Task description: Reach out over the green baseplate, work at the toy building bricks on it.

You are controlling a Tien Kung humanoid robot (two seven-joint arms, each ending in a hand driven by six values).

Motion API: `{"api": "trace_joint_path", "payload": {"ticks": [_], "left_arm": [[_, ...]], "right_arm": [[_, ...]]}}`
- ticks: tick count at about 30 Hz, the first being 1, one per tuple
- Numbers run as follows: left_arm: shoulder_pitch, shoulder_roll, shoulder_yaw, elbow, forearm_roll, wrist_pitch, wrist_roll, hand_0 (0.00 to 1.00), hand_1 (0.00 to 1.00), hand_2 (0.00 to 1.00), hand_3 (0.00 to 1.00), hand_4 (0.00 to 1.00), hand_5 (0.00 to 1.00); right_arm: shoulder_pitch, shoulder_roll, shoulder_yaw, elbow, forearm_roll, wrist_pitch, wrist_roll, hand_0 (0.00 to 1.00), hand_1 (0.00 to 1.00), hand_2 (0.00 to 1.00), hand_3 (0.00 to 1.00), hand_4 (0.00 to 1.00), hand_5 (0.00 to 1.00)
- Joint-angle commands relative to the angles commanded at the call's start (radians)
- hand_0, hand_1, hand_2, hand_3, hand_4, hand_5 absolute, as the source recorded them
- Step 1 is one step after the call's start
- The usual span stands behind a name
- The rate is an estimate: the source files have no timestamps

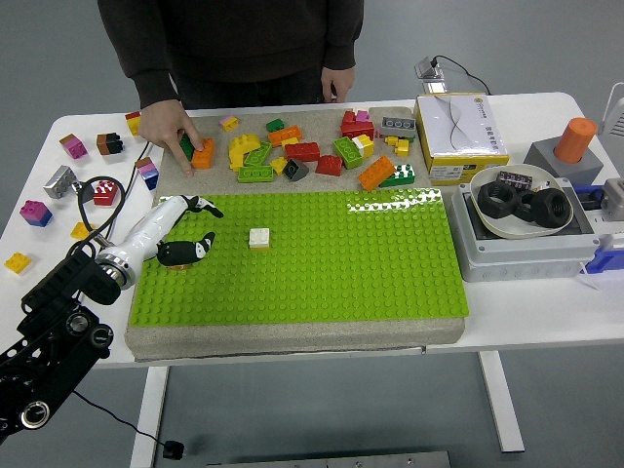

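Left hand (185,234) spread, empty, over baseplate (322,283) left edge. White brick (259,237) nearby: light, rigid, probably stuck on studs. Best pinched across its sides.

Bright green studded baseplate (322,263), one white brick (259,237) on it, red, orange, yellow, green loose bricks (312,154) behind.
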Motion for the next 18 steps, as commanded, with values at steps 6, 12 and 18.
{"api": "trace_joint_path", "payload": {"ticks": [6,12,18], "left_arm": [[-0.012,0.064,0.040,0.006,-0.032,0.019,-0.017,0.945,0.863,0.865,0.672,0.538,0.002],[-0.092,0.147,0.144,0.044,-0.054,0.022,-0.021,0.943,0.861,0.864,0.678,0.546,0.002],[-0.175,0.200,0.228,0.092,-0.067,-0.036,0.010,0.945,0.867,0.863,0.737,0.506,0.002]], "right_arm": [[-0.006,0.000,0.012,0.000,0.023,-0.012,0.003,0.542,0.557,0.610,0.635,0.630,0.776],[-0.021,-0.002,0.008,0.000,0.080,-0.024,0.015,0.529,0.556,0.616,0.630,0.631,0.775],[-0.026,-0.008,0.020,0.000,0.063,-0.027,0.020,0.529,0.556,0.616,0.630,0.631,0.776]]}}
